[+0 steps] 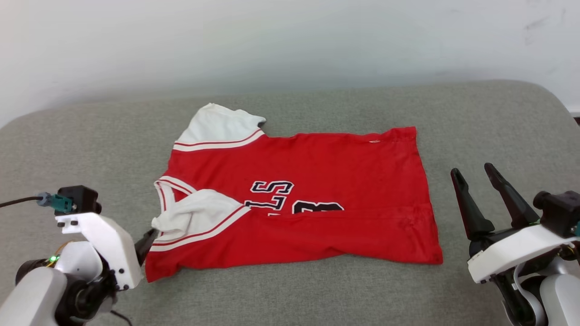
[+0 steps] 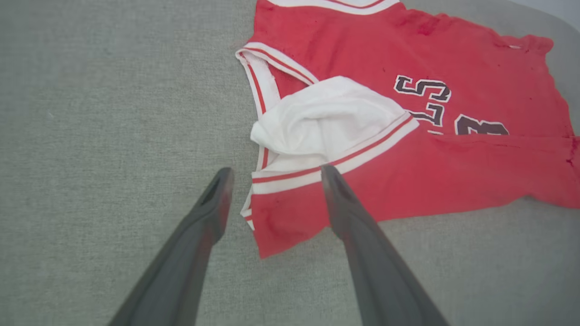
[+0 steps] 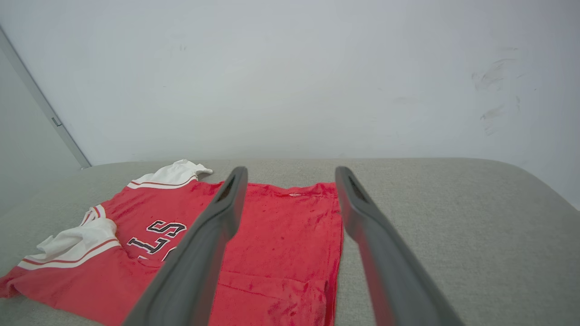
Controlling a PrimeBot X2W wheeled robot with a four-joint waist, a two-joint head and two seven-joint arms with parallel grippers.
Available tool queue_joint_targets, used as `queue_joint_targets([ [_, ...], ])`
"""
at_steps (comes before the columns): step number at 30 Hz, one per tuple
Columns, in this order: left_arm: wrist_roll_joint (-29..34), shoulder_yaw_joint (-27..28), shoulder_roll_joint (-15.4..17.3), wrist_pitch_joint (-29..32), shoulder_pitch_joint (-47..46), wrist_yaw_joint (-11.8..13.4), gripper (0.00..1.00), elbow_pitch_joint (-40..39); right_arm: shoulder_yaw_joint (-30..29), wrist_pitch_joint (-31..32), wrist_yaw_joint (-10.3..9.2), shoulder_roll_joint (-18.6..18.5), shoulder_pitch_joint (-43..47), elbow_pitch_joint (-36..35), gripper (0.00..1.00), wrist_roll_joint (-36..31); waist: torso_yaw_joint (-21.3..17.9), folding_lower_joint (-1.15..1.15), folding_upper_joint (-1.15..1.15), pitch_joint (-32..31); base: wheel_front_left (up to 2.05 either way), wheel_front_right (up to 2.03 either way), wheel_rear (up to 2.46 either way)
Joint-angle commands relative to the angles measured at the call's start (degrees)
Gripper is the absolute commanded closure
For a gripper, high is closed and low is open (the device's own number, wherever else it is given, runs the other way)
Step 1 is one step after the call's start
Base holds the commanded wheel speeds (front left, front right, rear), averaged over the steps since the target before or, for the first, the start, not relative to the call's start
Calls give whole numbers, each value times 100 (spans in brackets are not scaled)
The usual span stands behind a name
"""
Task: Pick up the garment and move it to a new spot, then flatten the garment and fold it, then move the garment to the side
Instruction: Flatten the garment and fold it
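The garment (image 1: 317,181), a red jersey with white sleeve panels and striped trim, lies spread on the grey cushion (image 1: 290,299). Its near long edge is folded up over the lower part of the black letters. In the left wrist view my left gripper (image 2: 276,172) stands open at the garment's (image 2: 408,181) near left corner. One of its fingers (image 2: 353,226) is over the red cloth and the other is over the cushion, with nothing held. My right gripper (image 1: 471,170) stands open just right of the garment's hem, apart from it. Its own view looks along the open right gripper (image 3: 291,170) over the garment (image 3: 281,235).
A white wall (image 1: 290,40) rises right behind the cushion's rounded far edge. Bare cushion lies in front of the jersey and on both sides of it. A dark cable (image 1: 18,201) runs off the left wrist.
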Motion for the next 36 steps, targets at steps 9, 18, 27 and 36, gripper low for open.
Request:
queue_joint_targets([
  [9, -258, -6, 454, 1061, 207, 436, 0, -425, -193, 172, -4, 385, 62, -591, 0, -191, -358, 0, 0, 801, 0, 0, 0],
  [18, -515, -233, 229, 1522, 256, 416, 57, -65, -240, 150, -4, 453, -101, -491, 0, -112, -484, 0, 0, 1169, 0, 0, 0],
  [27, -496, -182, 14, 1041, 65, 115, 100, 95, -558, 823, -4, 268, -35, -289, 0, 247, -340, 0, 0, 985, 0, 0, 0],
  [36, -259, -43, 127, 541, -83, 94, 100, -448, -736, 3425, -4, -127, 16, 196, 0, 504, -104, 0, 0, 836, 0, 0, 0],
])
